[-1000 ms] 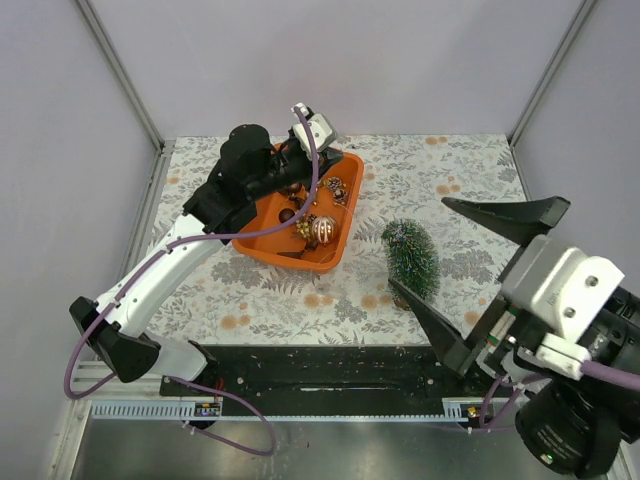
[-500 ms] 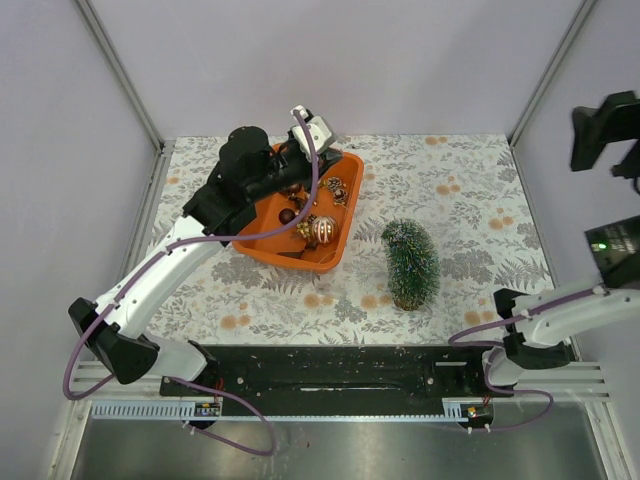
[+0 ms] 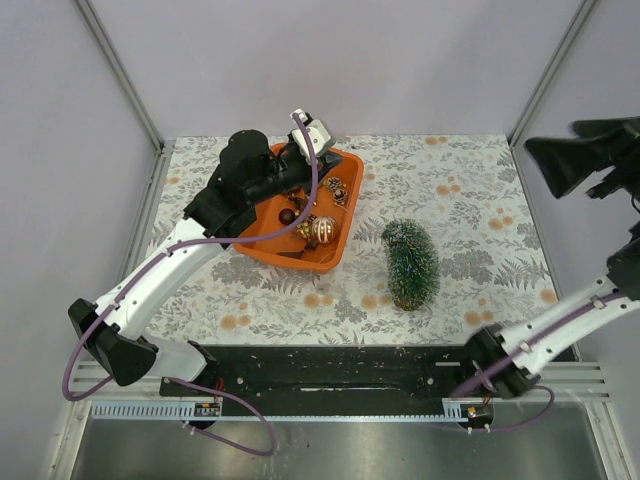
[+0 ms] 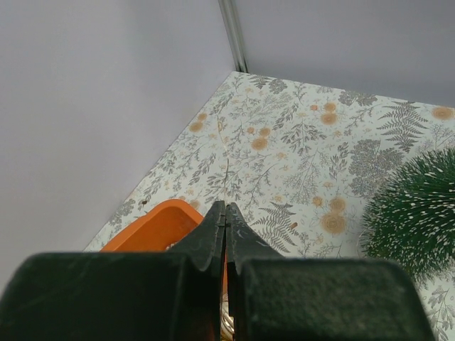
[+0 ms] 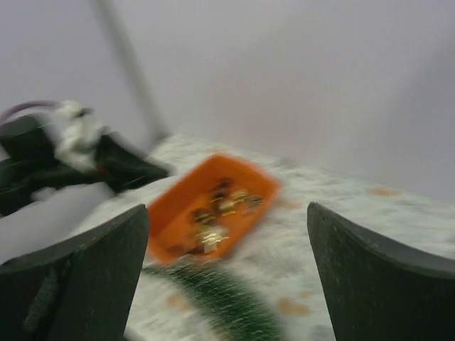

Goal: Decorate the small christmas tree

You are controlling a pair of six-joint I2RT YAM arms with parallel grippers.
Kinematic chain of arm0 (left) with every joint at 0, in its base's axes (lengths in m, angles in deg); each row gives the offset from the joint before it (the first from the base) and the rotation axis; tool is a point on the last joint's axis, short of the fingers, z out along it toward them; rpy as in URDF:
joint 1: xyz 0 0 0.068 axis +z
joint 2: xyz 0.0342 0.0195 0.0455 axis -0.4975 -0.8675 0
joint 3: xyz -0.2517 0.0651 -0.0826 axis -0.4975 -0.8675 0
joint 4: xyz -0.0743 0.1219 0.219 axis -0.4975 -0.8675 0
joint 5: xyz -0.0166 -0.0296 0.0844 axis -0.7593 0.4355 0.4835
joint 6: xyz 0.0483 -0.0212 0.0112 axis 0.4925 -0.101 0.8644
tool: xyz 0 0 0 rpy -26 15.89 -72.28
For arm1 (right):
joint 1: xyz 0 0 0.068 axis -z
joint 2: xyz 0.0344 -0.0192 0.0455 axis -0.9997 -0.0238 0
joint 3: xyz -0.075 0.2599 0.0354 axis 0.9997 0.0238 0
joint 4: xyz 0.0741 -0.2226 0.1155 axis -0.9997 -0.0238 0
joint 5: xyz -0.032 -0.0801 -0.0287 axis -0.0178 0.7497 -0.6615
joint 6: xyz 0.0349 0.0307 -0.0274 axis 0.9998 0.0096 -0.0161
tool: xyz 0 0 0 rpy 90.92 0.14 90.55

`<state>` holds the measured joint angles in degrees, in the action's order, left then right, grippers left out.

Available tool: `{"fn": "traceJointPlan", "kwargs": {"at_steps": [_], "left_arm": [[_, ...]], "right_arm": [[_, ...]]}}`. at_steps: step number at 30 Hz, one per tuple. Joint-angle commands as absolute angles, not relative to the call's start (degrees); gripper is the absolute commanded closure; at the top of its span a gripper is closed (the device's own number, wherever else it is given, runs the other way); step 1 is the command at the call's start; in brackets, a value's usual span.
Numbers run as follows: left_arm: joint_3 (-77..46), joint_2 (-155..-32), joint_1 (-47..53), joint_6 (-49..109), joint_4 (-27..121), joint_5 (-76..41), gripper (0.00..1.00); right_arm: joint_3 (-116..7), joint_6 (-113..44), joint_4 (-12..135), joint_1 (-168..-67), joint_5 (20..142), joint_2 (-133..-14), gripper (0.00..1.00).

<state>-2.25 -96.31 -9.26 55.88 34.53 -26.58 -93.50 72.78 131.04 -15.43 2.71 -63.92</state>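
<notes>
The top external camera looks down on the whole table (image 3: pixel 470 190). The left wrist view, low and close, and the right, high and blurred, share its orange tub (image 3: pixel 268 222) and small christmas tree (image 3: pixel 411 262).

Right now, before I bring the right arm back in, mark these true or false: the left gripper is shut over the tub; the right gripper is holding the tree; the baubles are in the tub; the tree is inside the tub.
1. The left gripper is shut over the orange tub. True.
2. The right gripper is holding the small christmas tree. False: its fingers are wide apart and empty, raised at the right edge of the top view.
3. The baubles lie in the tub. True.
4. The tree is inside the tub. False: it is on the table, to the right of the tub and apart from it.
</notes>
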Motion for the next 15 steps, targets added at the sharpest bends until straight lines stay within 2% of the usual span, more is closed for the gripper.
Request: {"fn": "traceJointPlan", "kwargs": {"at_steps": [1,3,6,9,11,13,15], "left_arm": [[-0.55,-94.87,-9.19,54.99,38.64,-28.48,1.0],[-2.21,-94.26,-9.19,54.98,39.43,-29.01,1.0],[-3.98,-93.29,-9.1,55.69,40.14,-29.53,1.0],[-4.68,-93.37,-9.1,56.48,39.7,-29.19,1.0],[-4.86,-93.55,-9.01,56.91,39.26,-29.27,1.0],[-4.86,-93.55,-8.93,57.18,39.17,-29.01,1.0],[-5.47,-93.64,-8.58,57.18,40.13,-29.01,1.0]], "right_arm": [[-76.74,116.57,129.74,-47.96,-8.09,-62.95,0.01],[-74.18,116.48,129.83,-56.69,-8.18,-63.39,0.01],[-65.85,116.48,129.74,-64.18,-8.35,-60.77,0.01],[-43.85,116.48,125.9,-70.25,-8.52,-49.37,0.01],[-29.23,116.48,116.26,-74.9,-8.53,-37.96,0.0],[-22.33,115.26,112.18,-75.98,-8.44,-30.9,0.01],[-20.47,116.39,118.46,-75.02,-8.35,-31.04,0.01]]}}
